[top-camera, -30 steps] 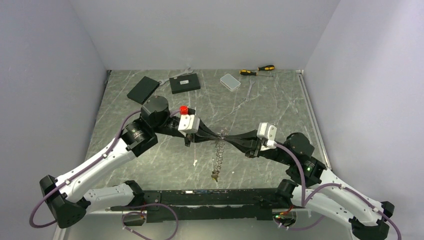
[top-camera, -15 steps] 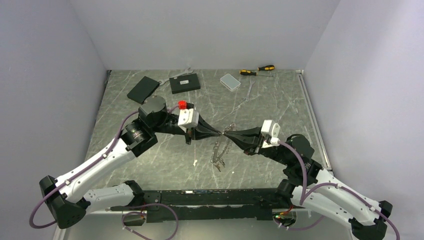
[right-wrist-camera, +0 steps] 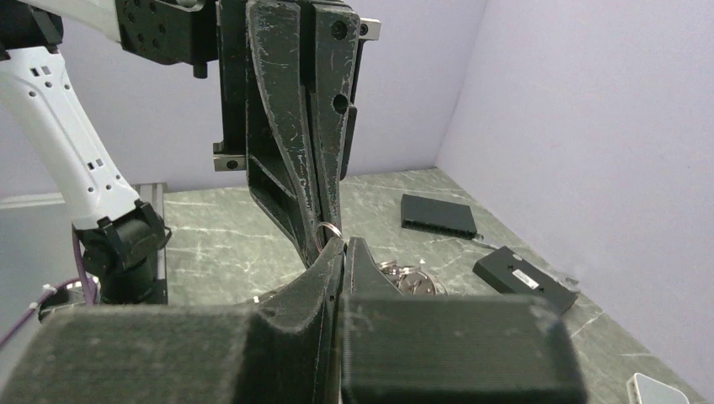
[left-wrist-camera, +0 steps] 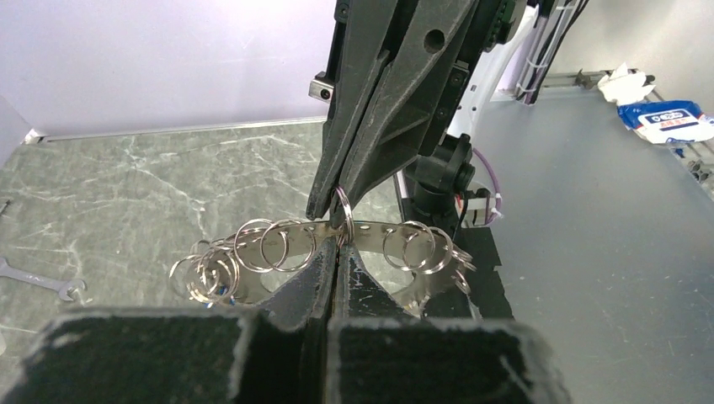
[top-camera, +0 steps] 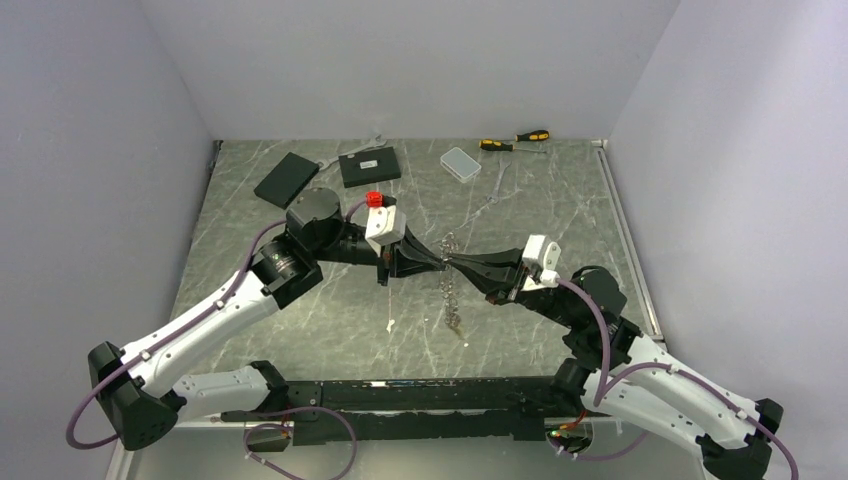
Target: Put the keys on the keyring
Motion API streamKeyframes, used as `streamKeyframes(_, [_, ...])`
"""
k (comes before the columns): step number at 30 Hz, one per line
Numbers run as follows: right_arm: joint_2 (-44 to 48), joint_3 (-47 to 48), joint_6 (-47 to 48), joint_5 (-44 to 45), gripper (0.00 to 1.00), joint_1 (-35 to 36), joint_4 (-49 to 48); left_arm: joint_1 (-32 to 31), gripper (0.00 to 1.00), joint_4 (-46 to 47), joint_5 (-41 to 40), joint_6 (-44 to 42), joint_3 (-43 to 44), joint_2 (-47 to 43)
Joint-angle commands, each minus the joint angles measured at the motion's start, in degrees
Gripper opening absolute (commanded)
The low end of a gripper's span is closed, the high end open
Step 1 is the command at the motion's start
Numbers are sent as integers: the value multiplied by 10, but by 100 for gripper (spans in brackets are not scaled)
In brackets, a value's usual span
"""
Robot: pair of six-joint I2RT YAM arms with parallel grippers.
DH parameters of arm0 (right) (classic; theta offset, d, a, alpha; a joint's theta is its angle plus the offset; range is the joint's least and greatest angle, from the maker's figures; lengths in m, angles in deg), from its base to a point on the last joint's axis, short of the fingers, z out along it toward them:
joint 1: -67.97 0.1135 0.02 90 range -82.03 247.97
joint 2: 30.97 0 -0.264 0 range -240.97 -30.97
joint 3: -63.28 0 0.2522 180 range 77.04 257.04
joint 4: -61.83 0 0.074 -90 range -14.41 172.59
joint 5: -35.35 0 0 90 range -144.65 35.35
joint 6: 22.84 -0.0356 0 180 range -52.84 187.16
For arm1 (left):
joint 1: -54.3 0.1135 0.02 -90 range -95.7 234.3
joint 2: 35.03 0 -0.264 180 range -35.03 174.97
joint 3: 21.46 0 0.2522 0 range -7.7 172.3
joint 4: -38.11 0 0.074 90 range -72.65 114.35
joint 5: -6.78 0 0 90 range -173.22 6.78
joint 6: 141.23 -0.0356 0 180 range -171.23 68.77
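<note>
Keyring (top-camera: 451,292) still up, tight between left claw (top-camera: 440,262), right claw (top-camera: 456,264)

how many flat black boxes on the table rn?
2. The left black box lies at the far left, near the wall. The labelled black box sits just right of it, along the back edge. The arms cover some tabletop, so more could be hidden.

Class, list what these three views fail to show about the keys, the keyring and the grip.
- Top view: the keys are too small to pick out along the hanging keyring.
- Left wrist view: the left gripper's own fingers hide the keyring's middle.
- Right wrist view: the right gripper covers most of the keyring; no key shows.
- Same view: clear box cut off at the corner.
</note>
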Motion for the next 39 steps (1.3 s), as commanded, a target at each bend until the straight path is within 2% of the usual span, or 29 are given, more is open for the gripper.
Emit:
streamKeyframes(1, [-3,9,-20,-24,0,5,-87,-5,0,60,-14,55,1,8])
streamKeyframes(10, [1,-32,-76,-14,0,5,-139,-5,0,170,-97,87,-34,-20])
streamKeyframes(20, [-11,-64,-136,-16,0,5,-207,-5,0,288,-91,142,-76,-23])
streamKeyframes(27, [-20,-68,-154,-22,0,5,-222,-5,0,311,-77,153,-80,-9])
streamKeyframes(29, [-15,-67,-149,-17,0,5,-215,-5,5,290,-78,135,-78,-17])
streamKeyframes(34, [1,-53,-120,-6,0,5,-173,-5,28,210,-82,65,-77,-55])
streamKeyframes(39, [9,-44,-110,-2,0,5,-149,-4,37,128,-80,-5,-66,-82])
